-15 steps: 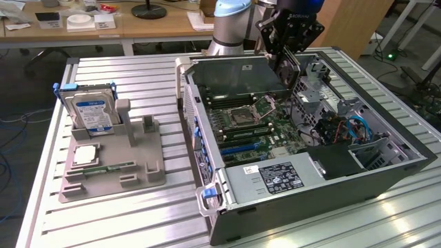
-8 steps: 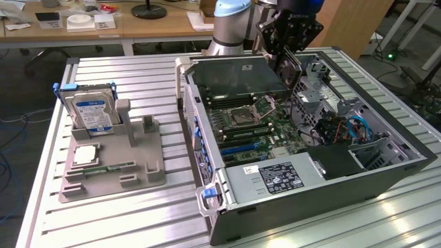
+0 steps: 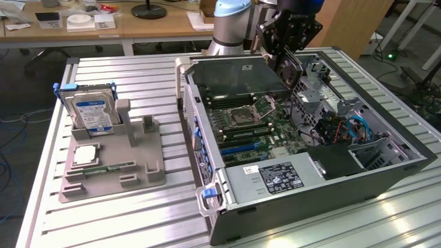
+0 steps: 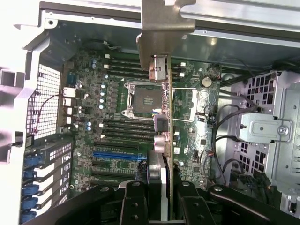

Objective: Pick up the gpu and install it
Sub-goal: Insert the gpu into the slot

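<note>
My gripper (image 3: 286,54) hangs over the far part of the open computer case (image 3: 386,170), shut on the gpu (image 3: 290,72). The gpu hangs upright below the fingers, dark and thin. In the wrist view I see the gpu (image 4: 167,117) edge-on, its silver end bracket (image 4: 164,23) pointing away from the gripper (image 4: 161,199). The black fingers (image 4: 133,204) press on both of its faces. It is held above the green motherboard (image 4: 117,122), over the CPU socket (image 4: 146,98), and touches nothing. The blue expansion slot (image 4: 117,154) lies off to one side of the card.
A grey fixture (image 3: 113,165) on the exterior view's left carries a hard drive (image 3: 93,111) and a square silver chip (image 3: 86,154). The case holds a power supply (image 3: 276,178), a drive cage (image 4: 267,126) and loose cables (image 3: 344,129). Its upright walls ring the motherboard.
</note>
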### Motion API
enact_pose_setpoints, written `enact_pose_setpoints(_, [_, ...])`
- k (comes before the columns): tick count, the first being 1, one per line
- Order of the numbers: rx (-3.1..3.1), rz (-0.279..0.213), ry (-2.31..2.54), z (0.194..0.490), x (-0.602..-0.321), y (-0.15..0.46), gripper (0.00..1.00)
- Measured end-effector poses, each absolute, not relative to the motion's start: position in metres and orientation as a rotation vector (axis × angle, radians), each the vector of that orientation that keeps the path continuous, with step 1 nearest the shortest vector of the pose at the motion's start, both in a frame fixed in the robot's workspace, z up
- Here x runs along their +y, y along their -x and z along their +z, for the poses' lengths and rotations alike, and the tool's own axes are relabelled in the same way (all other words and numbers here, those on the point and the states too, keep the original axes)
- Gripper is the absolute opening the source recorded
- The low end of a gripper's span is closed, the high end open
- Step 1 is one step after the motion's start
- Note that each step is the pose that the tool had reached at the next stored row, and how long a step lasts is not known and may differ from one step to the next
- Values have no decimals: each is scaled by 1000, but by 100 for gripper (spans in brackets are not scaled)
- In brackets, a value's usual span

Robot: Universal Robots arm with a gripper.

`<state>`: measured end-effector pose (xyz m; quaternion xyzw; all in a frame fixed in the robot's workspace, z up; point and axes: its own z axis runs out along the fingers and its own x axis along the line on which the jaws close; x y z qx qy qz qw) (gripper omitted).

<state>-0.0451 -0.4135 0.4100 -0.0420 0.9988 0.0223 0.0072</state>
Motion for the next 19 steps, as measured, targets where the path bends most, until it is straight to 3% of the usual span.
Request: enact_pose_setpoints(19, [3111, 81, 327, 410, -414, 45, 28])
